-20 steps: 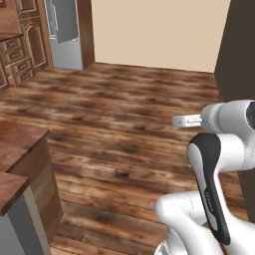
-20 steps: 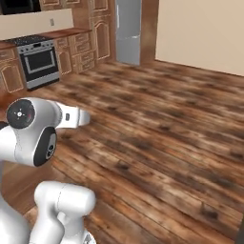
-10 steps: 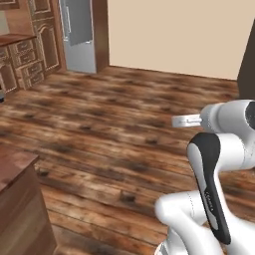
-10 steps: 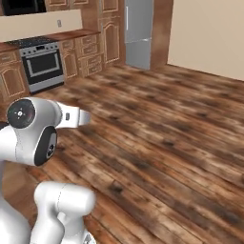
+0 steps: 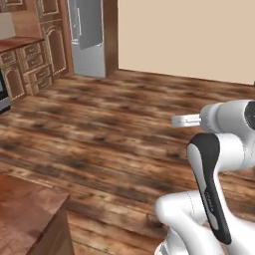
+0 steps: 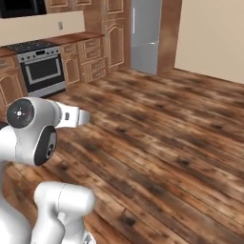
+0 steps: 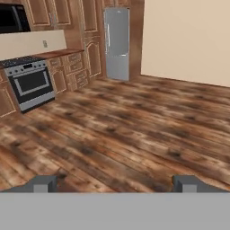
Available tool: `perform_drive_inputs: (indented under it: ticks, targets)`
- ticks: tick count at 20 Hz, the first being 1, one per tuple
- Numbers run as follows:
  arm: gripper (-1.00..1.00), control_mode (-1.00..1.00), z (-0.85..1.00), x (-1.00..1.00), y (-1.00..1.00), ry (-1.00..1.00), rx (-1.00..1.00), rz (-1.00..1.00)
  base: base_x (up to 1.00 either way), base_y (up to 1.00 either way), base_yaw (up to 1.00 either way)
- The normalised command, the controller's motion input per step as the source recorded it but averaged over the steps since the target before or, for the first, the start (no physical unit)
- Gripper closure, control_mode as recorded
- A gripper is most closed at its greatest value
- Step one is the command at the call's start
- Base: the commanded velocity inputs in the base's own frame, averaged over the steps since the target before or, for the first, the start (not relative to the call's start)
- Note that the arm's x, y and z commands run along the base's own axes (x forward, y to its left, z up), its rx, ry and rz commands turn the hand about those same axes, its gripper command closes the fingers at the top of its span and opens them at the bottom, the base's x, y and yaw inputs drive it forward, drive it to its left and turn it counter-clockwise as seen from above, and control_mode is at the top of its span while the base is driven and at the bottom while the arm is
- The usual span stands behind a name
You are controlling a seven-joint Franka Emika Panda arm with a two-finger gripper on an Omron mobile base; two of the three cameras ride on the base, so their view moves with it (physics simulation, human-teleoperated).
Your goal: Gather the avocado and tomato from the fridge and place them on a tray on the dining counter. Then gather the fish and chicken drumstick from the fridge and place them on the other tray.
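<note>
The tool [image 7: 115, 183] stands with its jaws spread wide and nothing between them, aimed level across the room. The fridge [image 7: 117, 43] lies far ahead of it, slightly left, door partly open, set between wooden cabinets [image 7: 90, 40] and a beige wall [image 7: 184, 40]. A stove [image 7: 30, 83] sits well off to the tool's left. Bare wood plank floor [image 7: 134, 130] stretches open from the tool to the fridge.

A plain grey tall fridge [image 7: 117, 42] is seen against reddish-brown wooden cabinets [image 7: 90, 49]; the plank floor [image 7: 134, 130] is mottled dark brown.
</note>
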Motion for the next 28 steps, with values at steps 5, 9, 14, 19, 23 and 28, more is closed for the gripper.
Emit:
perform_drive_inputs:
  ticks: [5, 9, 14, 19, 23, 28]
  targets:
    - [-1.0, 1.0, 0.0, 0.0, 0.0, 0.0, 0.0, 0.0, 1.0, 0.12, 0.06]
    - [-1.0, 1.0, 0.0, 0.0, 0.0, 0.0, 0.0, 0.0, 1.0, -0.06, 0.17]
    - [-1.0, 1.0, 0.0, 0.0, 0.0, 0.0, 0.0, 0.0, 1.0, -0.16, 0.18]
    - [-1.0, 1.0, 0.0, 0.0, 0.0, 0.0, 0.0, 0.0, 1.0, -0.15, 0.19]
    - [-1.0, 1.0, 0.0, 0.0, 0.0, 0.0, 0.0, 0.0, 1.0, -0.14, 0.19]
    - [-1.0, 1.0, 0.0, 0.0, 0.0, 0.0, 0.0, 0.0, 1.0, -0.14, 0.19]
